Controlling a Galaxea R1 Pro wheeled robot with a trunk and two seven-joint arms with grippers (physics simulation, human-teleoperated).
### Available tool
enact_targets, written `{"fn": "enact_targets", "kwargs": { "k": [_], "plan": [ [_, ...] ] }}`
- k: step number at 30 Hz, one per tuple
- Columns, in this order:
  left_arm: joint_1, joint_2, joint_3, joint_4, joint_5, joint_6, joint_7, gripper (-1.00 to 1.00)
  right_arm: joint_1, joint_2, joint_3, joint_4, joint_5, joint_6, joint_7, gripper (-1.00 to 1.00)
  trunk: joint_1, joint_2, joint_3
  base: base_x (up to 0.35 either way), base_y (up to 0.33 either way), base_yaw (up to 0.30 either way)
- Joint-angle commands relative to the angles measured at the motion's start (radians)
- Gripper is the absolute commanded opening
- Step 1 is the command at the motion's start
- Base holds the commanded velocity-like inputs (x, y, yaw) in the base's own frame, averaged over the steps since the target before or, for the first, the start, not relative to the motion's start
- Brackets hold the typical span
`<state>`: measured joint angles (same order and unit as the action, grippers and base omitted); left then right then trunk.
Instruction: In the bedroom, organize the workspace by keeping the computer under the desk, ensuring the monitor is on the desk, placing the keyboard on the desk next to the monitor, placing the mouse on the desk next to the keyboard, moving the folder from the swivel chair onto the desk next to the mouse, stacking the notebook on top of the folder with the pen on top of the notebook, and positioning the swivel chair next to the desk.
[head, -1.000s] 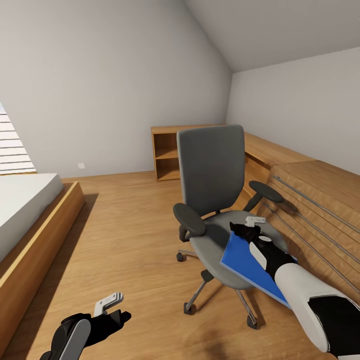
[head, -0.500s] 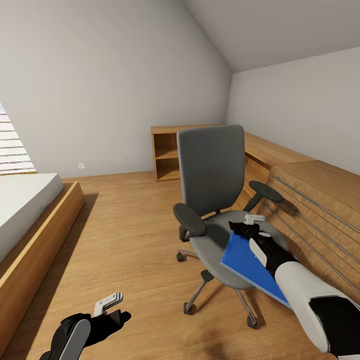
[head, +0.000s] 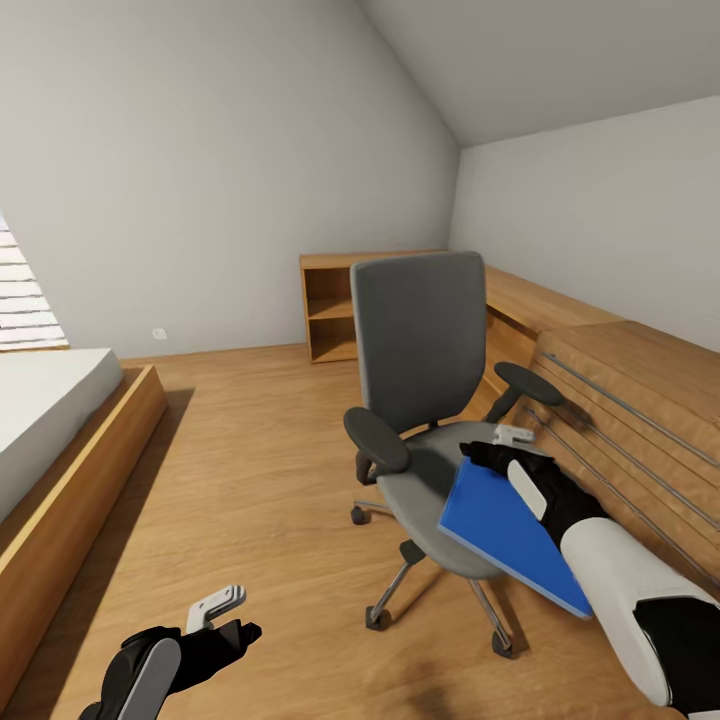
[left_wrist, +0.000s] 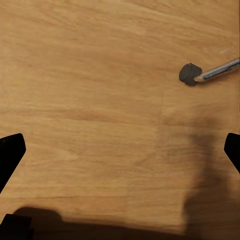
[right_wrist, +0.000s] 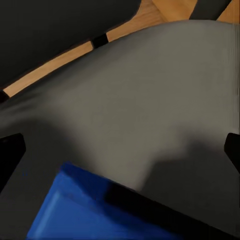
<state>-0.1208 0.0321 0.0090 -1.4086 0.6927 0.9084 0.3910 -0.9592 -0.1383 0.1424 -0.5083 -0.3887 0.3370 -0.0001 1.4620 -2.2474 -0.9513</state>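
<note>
In the head view the chair (head: 420, 400) stood in the middle of the frame on the wood floor (head: 260, 470), with its back toward the shelf (head: 335, 305) behind it. The folder (head: 510, 530) was at the lower right of the centre, tilted, with its upper corner over the seat and its lower end reaching past the seat edge. The right arm covered the right side of the folder, so that edge was hidden. The right gripper (head: 512, 440) was at the top corner of the folder. Whether its jaws really pinched the folder I cannot tell, because the black wrist hid the contact.

In the right wrist view the folder (right_wrist: 95, 210) was a blue corner over the grey seat (right_wrist: 150, 100), with a dark shadow along its edge. Only the two dark finger tips showed at the frame sides, far apart.

The left gripper (head: 222, 605) was at the lower left of the head view, low over the floor, with nothing in it. In the left wrist view its finger tips were also at the frame sides, so the jaws were wide. There a castor (left_wrist: 190, 74) on a chrome leg showed at the upper right.

The bed (head: 50, 420) was cut off at the left edge.
</note>
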Motion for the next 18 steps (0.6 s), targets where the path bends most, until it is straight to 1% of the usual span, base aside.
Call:
{"fn": "enact_targets", "kwargs": {
  "k": [1, 5, 8, 18],
  "plan": [
    [0.0, 0.0, 0.0, -0.001, 0.011, 0.003, 0.009, 1.0, 0.0, -0.001, 0.005, -0.002, -0.004, 0.006, 0.0, 1.0, 0.0, 0.0, 0.0, 0.0, 0.0, -0.099],
    [0.0, 0.0, 0.0, 0.003, 0.01, 0.003, 0.009, 1.0, 0.001, -0.002, 0.005, -0.006, -0.01, 0.01, 0.0, 1.0, 0.0, 0.0, 0.005, -0.002, 0.001, -0.124],
    [0.0, 0.001, 0.0, 0.01, 0.01, 0.003, 0.009, 1.0, 0.002, -0.003, 0.005, -0.007, -0.011, 0.011, 0.0, 1.0, 0.0, 0.0, 0.009, -0.079, 0.074, -0.166],
    [0.0, 0.002, 0.002, 0.016, 0.012, 0.003, 0.006, 1.0, 0.006, -0.002, 0.005, -0.007, -0.011, 0.002, 0.0, 1.0, 0.0, 0.0, 0.022, -0.215, 0.209, -0.201]
  ]
}}
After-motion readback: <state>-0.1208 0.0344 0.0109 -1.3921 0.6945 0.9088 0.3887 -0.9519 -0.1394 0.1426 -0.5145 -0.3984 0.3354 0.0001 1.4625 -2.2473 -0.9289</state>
